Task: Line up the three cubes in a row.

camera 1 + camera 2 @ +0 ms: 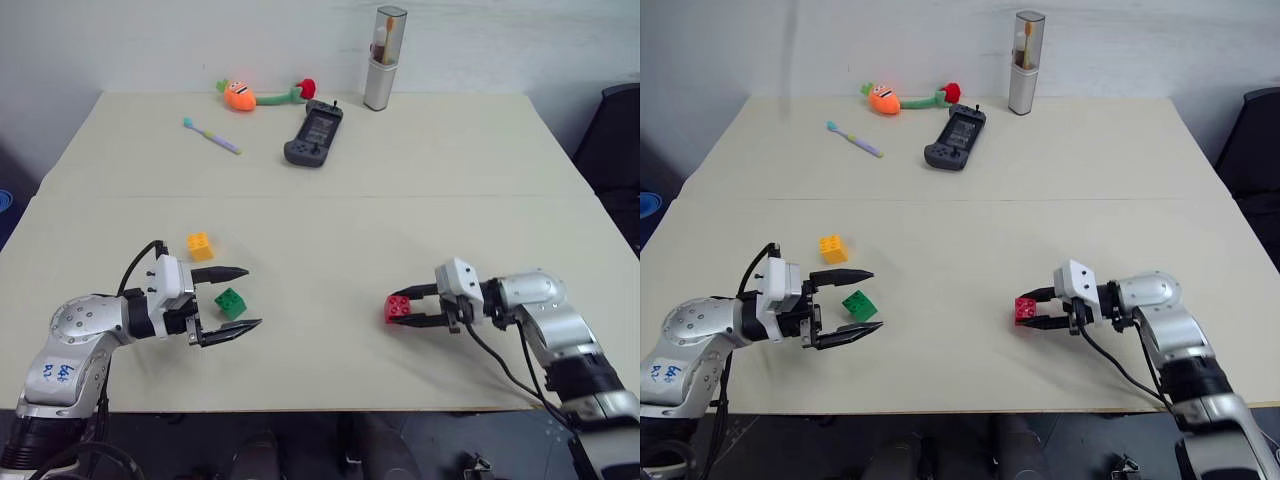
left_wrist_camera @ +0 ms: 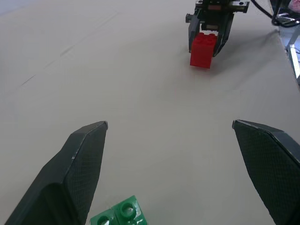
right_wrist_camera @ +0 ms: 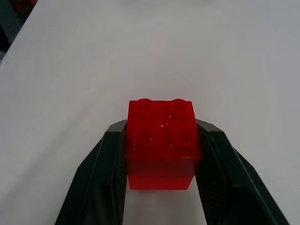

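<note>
My right gripper (image 3: pixel 161 154) pinches the red cube (image 1: pixel 397 310) by its flat sides (rigid, light, slick plastic, I judge) at the table's (image 1: pixel 320 200) four o'clock, while my left gripper (image 1: pixel 235 298) stands spread around the green cube (image 1: pixel 231 302), the yellow-orange cube (image 1: pixel 199 245) at its eleven o'clock.
</note>
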Available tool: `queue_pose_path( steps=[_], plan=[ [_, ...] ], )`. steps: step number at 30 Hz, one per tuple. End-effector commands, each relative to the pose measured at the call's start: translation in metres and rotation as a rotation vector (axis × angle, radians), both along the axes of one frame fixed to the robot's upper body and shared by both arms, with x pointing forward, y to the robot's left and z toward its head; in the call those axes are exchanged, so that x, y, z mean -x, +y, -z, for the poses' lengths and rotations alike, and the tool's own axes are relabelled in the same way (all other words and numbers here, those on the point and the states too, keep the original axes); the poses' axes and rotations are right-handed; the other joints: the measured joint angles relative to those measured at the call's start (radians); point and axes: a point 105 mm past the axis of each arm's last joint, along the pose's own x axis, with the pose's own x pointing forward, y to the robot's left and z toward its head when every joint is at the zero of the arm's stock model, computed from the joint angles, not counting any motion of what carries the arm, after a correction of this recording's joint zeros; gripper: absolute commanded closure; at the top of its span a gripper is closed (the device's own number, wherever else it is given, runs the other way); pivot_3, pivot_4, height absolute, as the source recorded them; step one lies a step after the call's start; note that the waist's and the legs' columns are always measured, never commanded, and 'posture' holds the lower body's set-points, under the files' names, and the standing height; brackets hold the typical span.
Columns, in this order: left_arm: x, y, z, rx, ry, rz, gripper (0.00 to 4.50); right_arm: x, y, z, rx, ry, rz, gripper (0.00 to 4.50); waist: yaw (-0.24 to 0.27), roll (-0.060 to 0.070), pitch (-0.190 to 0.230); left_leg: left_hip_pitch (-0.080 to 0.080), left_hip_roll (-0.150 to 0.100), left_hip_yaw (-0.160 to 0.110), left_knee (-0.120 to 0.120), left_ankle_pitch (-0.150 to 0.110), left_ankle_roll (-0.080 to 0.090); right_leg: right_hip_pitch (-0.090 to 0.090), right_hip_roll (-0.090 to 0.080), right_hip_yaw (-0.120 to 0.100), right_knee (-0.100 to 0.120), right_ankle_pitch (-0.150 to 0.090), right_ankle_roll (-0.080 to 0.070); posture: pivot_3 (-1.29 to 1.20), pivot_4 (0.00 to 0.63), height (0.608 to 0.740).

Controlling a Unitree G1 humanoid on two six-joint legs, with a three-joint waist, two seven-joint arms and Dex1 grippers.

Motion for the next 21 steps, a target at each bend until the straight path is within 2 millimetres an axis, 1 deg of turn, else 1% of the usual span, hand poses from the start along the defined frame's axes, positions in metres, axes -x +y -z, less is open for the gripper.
queue_pose_path(
  steps=[1, 3, 6, 10, 12, 13, 15, 17, 18, 19, 21],
  plan=[
    [0.002, 0.004, -0.015, -0.006, -0.031, -0.009, 0.00, -0.011, 0.009, -0.004, -0.034, -0.042, -0.031, 3.01, -0.003, 0.000, 0.000, 0.000, 0.000, 0.000, 0.000, 0.000, 0.000, 0.000, 0.000, 0.000, 0.000, 0.000, 0.000, 0.00, 0.150, 0.740],
    [0.005, 0.005, -0.016, -0.008, -0.025, -0.015, 0.00, -0.013, 0.015, -0.003, -0.043, -0.047, -0.053, 3.01, -0.003, 0.000, 0.000, -0.001, 0.000, 0.000, 0.001, 0.000, 0.000, 0.000, 0.000, 0.000, 0.000, 0.000, 0.000, 0.00, 0.150, 0.740],
    [0.010, 0.006, -0.014, -0.019, -0.010, -0.016, 0.00, -0.010, 0.019, 0.005, -0.016, -0.026, -0.100, 3.01, -0.002, 0.000, 0.000, -0.001, 0.000, 0.000, 0.001, 0.000, 0.000, 0.000, -0.001, 0.000, 0.001, 0.000, 0.000, 0.00, 0.150, 0.740],
    [0.009, 0.006, -0.015, -0.020, -0.007, -0.021, 0.00, -0.016, 0.025, 0.004, -0.044, -0.005, -0.087, 3.01, -0.004, 0.000, 0.000, 0.000, 0.000, 0.000, 0.002, 0.000, 0.000, 0.000, -0.001, 0.000, 0.002, 0.000, 0.000, 0.00, 0.150, 0.740],
    [0.008, 0.006, -0.016, -0.020, -0.007, -0.021, 0.00, -0.016, 0.027, 0.001, -0.058, -0.010, -0.089, 2.28, -0.004, 0.000, 0.000, 0.001, 0.000, 0.000, 0.002, 0.000, 0.000, 0.000, -0.001, 0.001, 0.003, 0.000, 0.000, 0.00, 0.150, 0.740],
    [0.007, 0.006, -0.016, -0.021, -0.007, -0.021, 0.00, -0.015, 0.027, 0.000, -0.064, -0.011, -0.090, 2.03, -0.004, 0.000, 0.000, 0.001, 0.000, 0.000, 0.001, 0.000, -0.001, 0.000, -0.001, 0.000, 0.003, 0.000, 0.000, 0.00, 0.150, 0.740],
    [0.007, 0.008, -0.016, -0.019, -0.008, -0.035, 0.00, -0.011, 0.026, -0.011, -0.097, -0.037, -0.094, 1.37, -0.003, 0.001, 0.000, 0.001, 0.000, 0.000, 0.001, 0.001, -0.001, 0.000, -0.001, 0.000, 0.003, 0.000, -0.001, 0.00, 0.150, 0.740],
    [0.006, 0.017, -0.017, -0.006, -0.011, -0.083, 0.00, -0.005, 0.021, -0.029, -0.124, -0.085, -0.091, 0.67, -0.001, 0.001, 0.001, 0.000, 0.001, 0.000, 0.000, 0.001, -0.001, -0.001, -0.001, 0.000, 0.002, 0.000, -0.001, 0.00, 0.150, 0.740],
    [0.006, 0.022, -0.019, 0.005, -0.016, -0.112, 0.00, -0.001, 0.017, -0.034, -0.106, -0.117, -0.098, 0.13, -0.001, 0.001, 0.001, -0.001, 0.000, 0.000, 0.001, 0.000, -0.001, -0.001, -0.002, 0.000, 0.002, 0.000, -0.001, 0.00, 0.150, 0.740],
    [0.006, 0.026, -0.019, 0.013, -0.020, -0.130, 0.00, 0.003, 0.015, -0.036, -0.091, -0.136, -0.104, 0.02, -0.001, 0.001, 0.001, -0.001, 0.000, 0.000, 0.001, 0.000, -0.001, -0.001, -0.002, 0.000, 0.002, 0.000, -0.001, 0.00, 0.150, 0.740],
    [0.006, 0.038, -0.020, 0.024, -0.023, -0.195, 0.00, 0.012, 0.011, -0.041, -0.077, -0.155, -0.113, 0.02, 0.000, 0.001, 0.001, -0.001, 0.000, -0.001, 0.001, 0.000, 0.000, -0.001, -0.002, 0.000, 0.002, 0.000, -0.001, 0.00, 0.150, 0.740]
  ],
)
